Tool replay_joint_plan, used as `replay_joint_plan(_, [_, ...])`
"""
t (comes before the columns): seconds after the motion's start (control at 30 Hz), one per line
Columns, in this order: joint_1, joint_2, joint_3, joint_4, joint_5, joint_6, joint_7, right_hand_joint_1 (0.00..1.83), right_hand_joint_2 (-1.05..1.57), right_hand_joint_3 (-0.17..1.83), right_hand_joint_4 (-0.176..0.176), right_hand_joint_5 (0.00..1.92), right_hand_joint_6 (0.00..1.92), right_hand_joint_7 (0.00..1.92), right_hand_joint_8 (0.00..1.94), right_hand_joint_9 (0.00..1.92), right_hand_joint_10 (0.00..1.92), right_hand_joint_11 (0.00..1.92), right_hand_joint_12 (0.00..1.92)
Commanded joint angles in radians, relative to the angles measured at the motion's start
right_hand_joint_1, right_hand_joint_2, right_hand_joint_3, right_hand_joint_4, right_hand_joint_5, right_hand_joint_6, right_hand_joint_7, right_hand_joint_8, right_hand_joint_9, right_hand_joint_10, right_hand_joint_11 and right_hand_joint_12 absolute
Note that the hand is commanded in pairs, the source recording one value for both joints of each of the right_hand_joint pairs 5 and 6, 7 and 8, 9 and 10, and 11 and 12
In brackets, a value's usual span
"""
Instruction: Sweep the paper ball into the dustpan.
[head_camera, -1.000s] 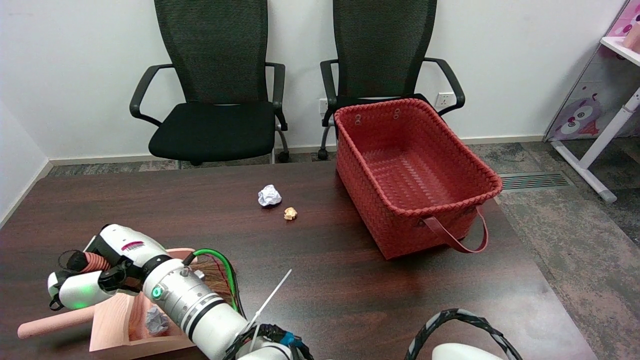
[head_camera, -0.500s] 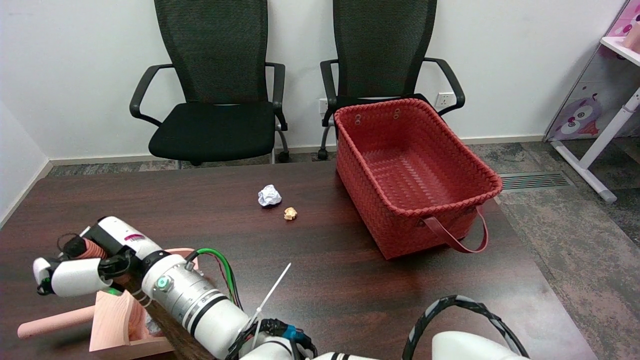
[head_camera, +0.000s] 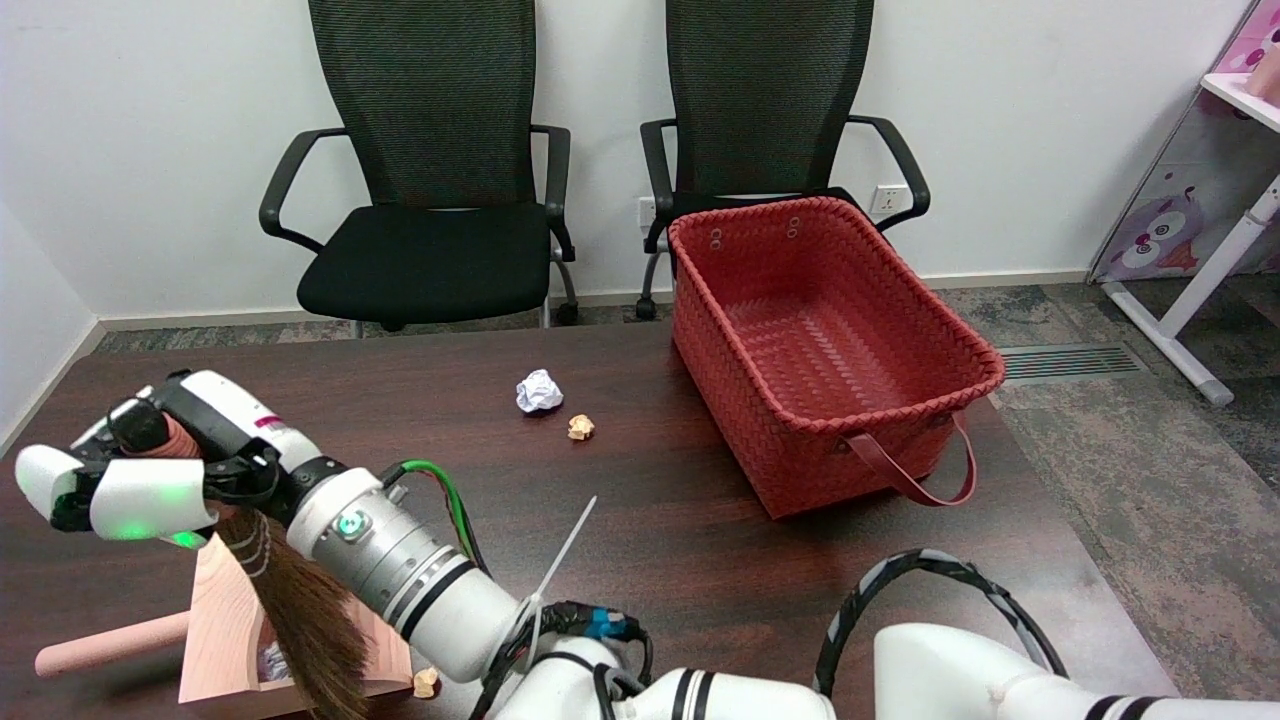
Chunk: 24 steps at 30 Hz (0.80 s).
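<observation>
Paper ball: the crumpled white paper ball (head_camera: 539, 391) you're after sits mid-counter, just beside a small tan paper scrap (head_camera: 581, 428), well apart from your tools.
Dustpan: the pink wooden dustpan (head_camera: 222, 622) lies at the near left, its handle pointing left; something pale lies inside it, too hidden to name.
Broom: the small brown-bristled hand broom (head_camera: 300, 610) hangs bristles-down over the dustpan.
Hand: your right hand (head_camera: 140, 470) grips the broom's handle, raised above the counter.
Nearby: a red woven basket (head_camera: 960, 345) stands right of the ball.
Counter: dark wood counter (head_camera: 660, 540).
</observation>
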Motion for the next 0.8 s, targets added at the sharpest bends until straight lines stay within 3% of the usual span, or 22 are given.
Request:
replay_joint_plan(0.03, [0.06,0.086,-0.031,-0.024,-0.257,0.18,0.482,0.92,1.38,1.52,-0.002,1.92,1.92,1.92,1.92,1.92,1.92,1.92,1.92])
replay_joint_plan(0.2, [0.052,0.111,-0.024,-0.073,-0.273,0.228,0.567,0.92,1.38,1.49,-0.002,1.92,1.92,1.92,1.92,1.92,1.92,1.92,1.92])
replay_joint_plan(0.33, [0.041,0.172,-0.016,-0.154,-0.266,0.174,0.507,0.91,1.41,1.45,-0.003,1.92,1.92,1.92,1.92,1.92,1.92,1.92,1.92])
replay_joint_plan(0.43, [0.015,0.211,0.002,-0.252,-0.246,0.061,0.38,0.91,1.42,1.45,-0.002,1.92,1.92,1.92,1.92,1.92,1.92,1.92,1.92])
replay_joint_plan(0.53, [-0.034,0.217,0.038,-0.317,-0.188,-0.031,0.218,0.91,1.41,1.61,-0.002,1.92,1.92,1.92,1.92,1.92,1.92,1.92,1.92])
replay_joint_plan(0.8, [-0.123,0.181,0.076,-0.346,0.006,-0.066,-0.2,0.89,1.51,1.72,-0.009,1.92,1.92,1.92,1.92,1.92,1.92,1.92,1.92])
